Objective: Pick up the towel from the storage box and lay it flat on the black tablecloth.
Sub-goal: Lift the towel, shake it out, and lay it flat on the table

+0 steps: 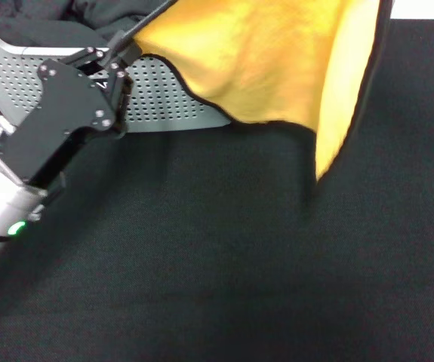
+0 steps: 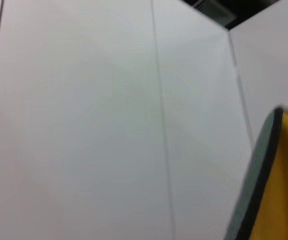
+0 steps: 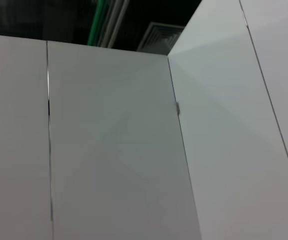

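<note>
Towel (image 1: pixel 269 60) hangs in air, clear of storage box (image 1: pixel 164 102), above far part of black tablecloth (image 1: pixel 232 264); lowest corner droops toward robot's right. Left claw (image 1: pixel 118 64) clamped on towel's left corner; towel spreads rightward from it. Right claw not in view. Orange-yellow face toward camera, black trim at edges, fleecy, slightly creased. Left wrist view: trim and yellow edge (image 2: pixel 279 200) close by.

Even, soft light; the towel (image 1: pixel 277 60) casts a faint shadow on the black tablecloth (image 1: pixel 239 264); wrist views slightly blurred.
</note>
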`<state>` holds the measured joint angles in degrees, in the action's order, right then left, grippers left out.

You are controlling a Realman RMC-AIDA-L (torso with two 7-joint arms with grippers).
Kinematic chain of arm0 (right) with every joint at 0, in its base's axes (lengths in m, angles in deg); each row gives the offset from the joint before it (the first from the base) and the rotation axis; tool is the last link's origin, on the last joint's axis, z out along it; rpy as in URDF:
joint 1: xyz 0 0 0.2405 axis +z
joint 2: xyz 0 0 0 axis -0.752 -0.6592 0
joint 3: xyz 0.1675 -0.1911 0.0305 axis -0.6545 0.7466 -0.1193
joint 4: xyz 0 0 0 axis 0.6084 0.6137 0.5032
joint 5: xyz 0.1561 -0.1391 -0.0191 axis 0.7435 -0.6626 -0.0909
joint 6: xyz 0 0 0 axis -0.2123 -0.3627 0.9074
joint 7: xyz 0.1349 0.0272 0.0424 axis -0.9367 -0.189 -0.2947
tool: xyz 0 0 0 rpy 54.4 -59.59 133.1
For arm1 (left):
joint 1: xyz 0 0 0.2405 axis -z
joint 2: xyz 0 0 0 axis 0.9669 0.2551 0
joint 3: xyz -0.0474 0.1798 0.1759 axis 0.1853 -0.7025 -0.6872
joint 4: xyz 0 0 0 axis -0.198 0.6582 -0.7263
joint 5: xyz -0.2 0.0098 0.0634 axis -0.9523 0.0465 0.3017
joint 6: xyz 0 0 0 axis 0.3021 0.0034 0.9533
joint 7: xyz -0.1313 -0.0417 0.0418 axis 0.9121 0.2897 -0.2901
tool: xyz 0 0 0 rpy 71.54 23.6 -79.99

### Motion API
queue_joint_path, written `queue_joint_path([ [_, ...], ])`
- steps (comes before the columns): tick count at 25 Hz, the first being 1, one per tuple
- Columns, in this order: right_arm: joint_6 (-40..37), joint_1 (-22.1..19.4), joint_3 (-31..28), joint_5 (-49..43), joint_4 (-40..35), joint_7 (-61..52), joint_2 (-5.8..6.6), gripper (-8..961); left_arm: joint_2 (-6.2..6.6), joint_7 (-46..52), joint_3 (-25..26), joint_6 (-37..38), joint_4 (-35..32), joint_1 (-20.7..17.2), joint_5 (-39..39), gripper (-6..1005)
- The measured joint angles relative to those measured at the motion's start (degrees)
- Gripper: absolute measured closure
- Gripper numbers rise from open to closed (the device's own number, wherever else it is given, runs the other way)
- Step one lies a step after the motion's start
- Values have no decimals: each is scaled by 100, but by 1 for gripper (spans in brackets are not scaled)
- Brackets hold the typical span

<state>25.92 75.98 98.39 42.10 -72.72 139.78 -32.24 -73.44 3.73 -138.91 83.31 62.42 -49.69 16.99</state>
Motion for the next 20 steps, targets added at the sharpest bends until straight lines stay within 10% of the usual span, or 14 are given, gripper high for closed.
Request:
queue_joint_path([
  [11, 1083, -566, -176, -547, 421, 83, 172, 937, 153, 3194, -1, 526, -2466, -45, 1081, 973],
  [20, 1595, -924, -869, -577, 331, 214, 166, 938, 305, 3691, -3, 215, -2549, 622, 1415, 976],
])
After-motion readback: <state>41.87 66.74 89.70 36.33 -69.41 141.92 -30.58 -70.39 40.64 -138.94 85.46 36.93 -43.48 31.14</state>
